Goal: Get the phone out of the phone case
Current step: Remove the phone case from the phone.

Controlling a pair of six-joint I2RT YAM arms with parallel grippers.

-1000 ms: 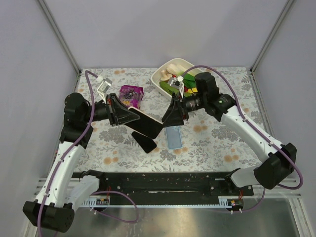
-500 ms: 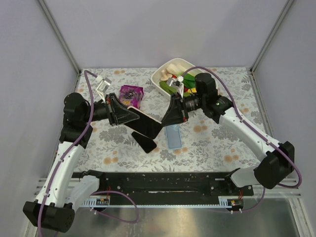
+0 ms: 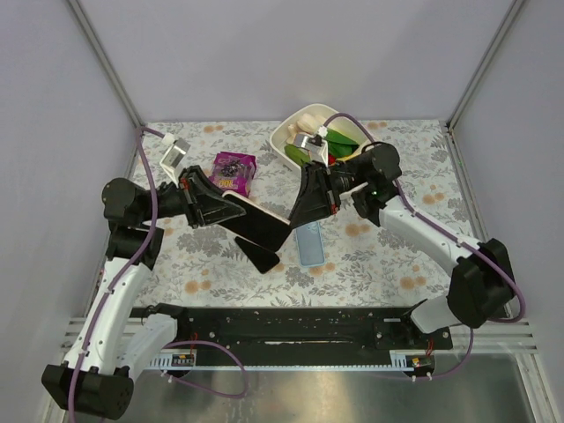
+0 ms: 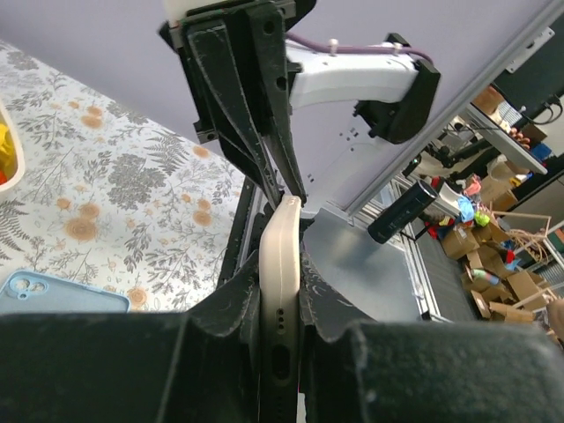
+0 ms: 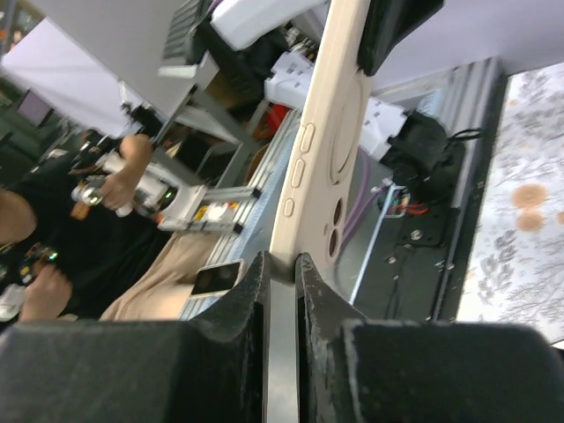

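A phone with a black screen sits in a cream phone case and hangs in the air above the table's middle, held between both arms. My left gripper is shut on its left end; in the left wrist view the case's cream edge with its port cut-out is pinched between the pads. My right gripper is shut on the other end. In the right wrist view the case's back, with side buttons and a camera cut-out, rises from my right gripper.
A light blue case lies flat on the flowered cloth below the right gripper, with a dark flat shape to its left. At the back are a white bin of toys and a purple box.
The right gripper is still shut on the cased phone's right end and has barely moved. The left arm's shoulder has shifted left, its grip unchanged.
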